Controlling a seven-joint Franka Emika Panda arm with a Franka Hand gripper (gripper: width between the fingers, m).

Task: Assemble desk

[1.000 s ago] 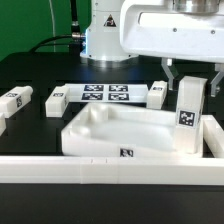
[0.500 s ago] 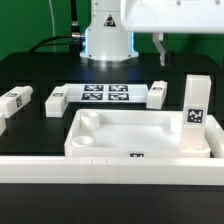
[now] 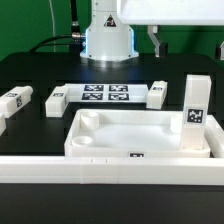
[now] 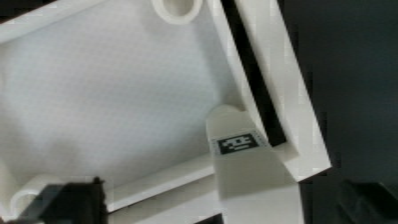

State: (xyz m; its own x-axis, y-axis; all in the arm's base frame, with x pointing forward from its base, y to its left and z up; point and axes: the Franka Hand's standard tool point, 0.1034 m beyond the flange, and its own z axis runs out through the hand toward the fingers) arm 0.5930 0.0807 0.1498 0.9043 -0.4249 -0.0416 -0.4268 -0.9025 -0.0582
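Observation:
The desk top [image 3: 140,135], a white tray with a raised rim, lies in the middle of the table, and its inside [image 4: 125,90] fills the wrist view. One white tagged leg [image 3: 197,112] stands upright in the tray's corner at the exterior view's right, and the wrist view looks down its length [image 4: 249,160]. My gripper [image 3: 188,42] hangs open above that leg, clear of it. Two dark fingers show under the white hand. In the wrist view my gripper [image 4: 217,205] straddles the leg without touching it. Three more legs [image 3: 12,100] [image 3: 55,98] [image 3: 157,93] lie behind the tray.
The marker board [image 3: 105,94] lies flat behind the tray, in front of the arm's base [image 3: 108,40]. A long white border bar [image 3: 100,170] runs along the front. A round corner socket [image 4: 178,8] shows in the wrist view.
The gripper was shut on the upright leg a second ago. It has opened, let go and risen. The leg stays standing in the tray's corner.

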